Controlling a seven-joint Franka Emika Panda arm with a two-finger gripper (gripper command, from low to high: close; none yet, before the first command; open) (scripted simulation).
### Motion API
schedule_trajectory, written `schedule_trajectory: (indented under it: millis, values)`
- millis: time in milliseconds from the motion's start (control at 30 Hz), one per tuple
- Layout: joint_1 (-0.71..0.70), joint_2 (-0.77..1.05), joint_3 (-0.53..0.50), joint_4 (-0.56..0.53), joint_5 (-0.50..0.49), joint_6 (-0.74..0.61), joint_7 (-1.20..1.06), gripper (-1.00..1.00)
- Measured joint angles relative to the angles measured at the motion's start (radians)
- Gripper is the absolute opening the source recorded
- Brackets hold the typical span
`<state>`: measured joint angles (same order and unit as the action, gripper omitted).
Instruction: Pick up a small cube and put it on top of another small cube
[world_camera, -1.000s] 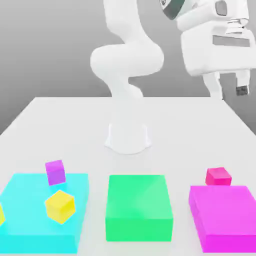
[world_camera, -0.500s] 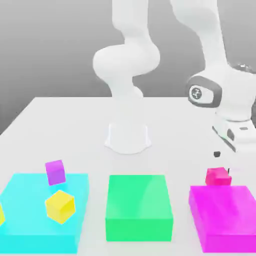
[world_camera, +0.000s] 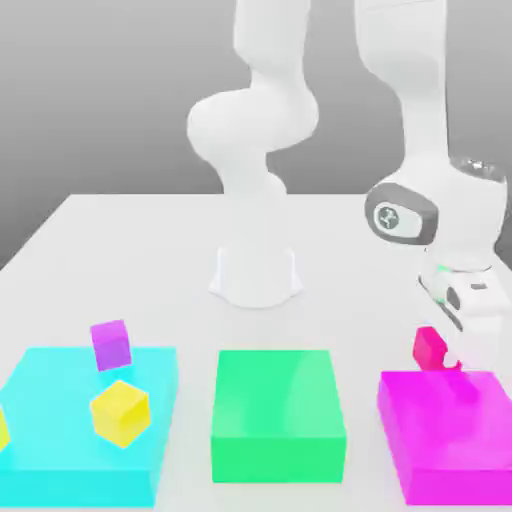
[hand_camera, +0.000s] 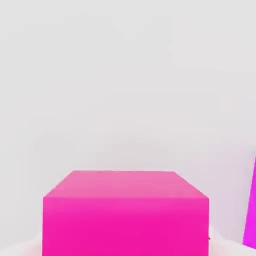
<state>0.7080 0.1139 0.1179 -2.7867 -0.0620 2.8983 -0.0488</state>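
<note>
My gripper (world_camera: 447, 352) pinches the pink-red cube (world_camera: 429, 345) tight on the white table (world_camera: 150, 260), just behind the magenta block (world_camera: 445, 430). Lift straight, clear the green block (world_camera: 277, 410), before crossing to the purple cube (world_camera: 111, 343).

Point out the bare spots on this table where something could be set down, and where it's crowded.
Free: the white table on either side of the arm's base, and the green block top. Crowded: the cyan block with the yellow cube, purple cube behind it; the gripper over the pink-red cube by the magenta block.
</note>
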Motion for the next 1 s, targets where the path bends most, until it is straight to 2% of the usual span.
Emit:
schedule_trajectory:
  millis: [100,267,833,1000]
  values:
    - [-0.042,-0.095,-0.015,-0.012,0.038,-0.08,-0.083,-1.0]
    - [-0.205,-0.209,-0.138,-0.012,0.006,-0.184,-0.333,-1.0]
    - [-0.714,-0.547,-0.685,-0.008,-0.287,-0.501,-1.118,-1.0]
    - [-0.71,-0.445,-0.778,-0.033,-0.276,-0.379,-1.206,-1.0]
